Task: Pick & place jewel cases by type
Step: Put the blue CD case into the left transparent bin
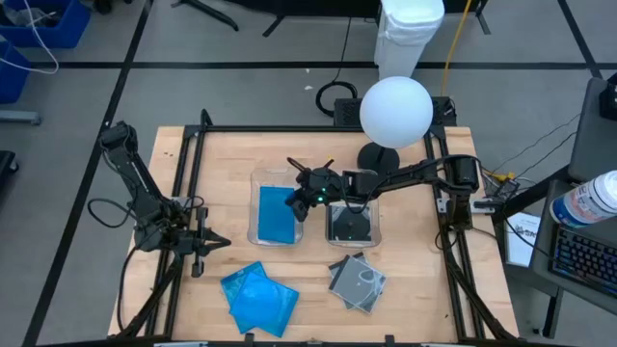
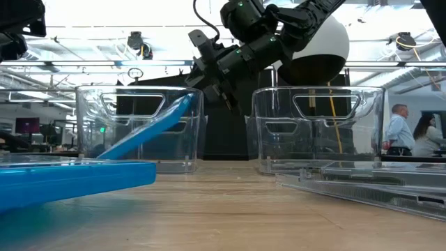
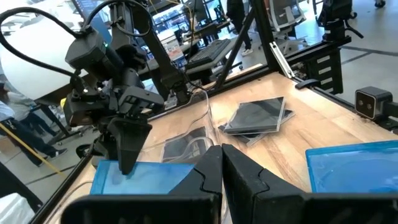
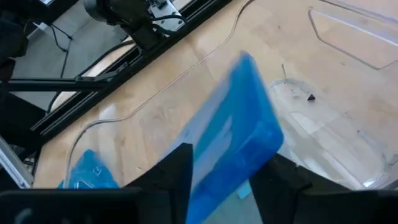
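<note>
you're at the release step: the right gripper (image 1: 301, 200) sits over the left bin (image 1: 254, 231) at the middle of the high view, and a blue jewel case (image 4: 233, 146) lies tilted inside that bin, one edge up against the wall. from the right wrist view the fingers look parted to either side of the case, seemingly no longer pinching it, though whether they touch it i cannot tell. i'd judge this case as good as placed; your next move calls for lifting the claw straight up clear of the bin wall, then going for the next case.

the left gripper (image 1: 214, 242) waits at the lower left of the table in the high view, its fingers pressed together on nothing.

the high view gives you the sorting state: a loose pile of blue cases (image 1: 258, 295) at lower centre, a stack of grey cases (image 1: 358, 280) to its right, and a grey case already in the right bin (image 1: 378, 231). only the low view shows how steeply the blue case leans, rising toward the upper middle of that frame. the left wrist view shows the grey stack sitting unevenly.
</note>
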